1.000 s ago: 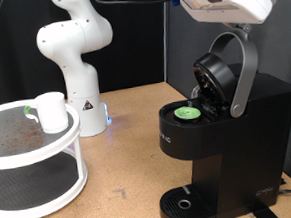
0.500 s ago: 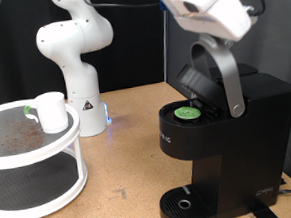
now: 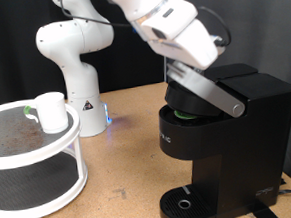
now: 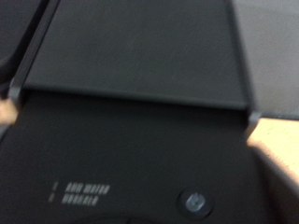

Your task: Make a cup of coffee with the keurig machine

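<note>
One black keurig machine [image 3: 223, 144] fills the lower right of the exterior frame, its silver-grey lid handle [image 3: 206, 91] tilted low over the brew head and the lid nearly closed, with only a narrow gap left at the front. At its foot, the round drip tray [image 3: 182, 204] sits bare at the bottom edge of the frame. Pressing down on the handle from the upper centre is the white gripper [image 3: 188, 68], though neither view shows whether its fingers are spread or pressed together. The wrist view is taken up almost wholly by the machine's dark top, blurred, with a small round power button [image 4: 192, 201] and faint lettering near it. The cup [image 3: 51, 112], a small white mug, stands well apart at the left of the exterior frame, on the upper tier of a white round two-tier rack [image 3: 39, 157]. Behind the rack, the arm's white base [image 3: 77, 54] rises from the wooden table [image 3: 129, 160], a blue light glowing at its foot.
</note>
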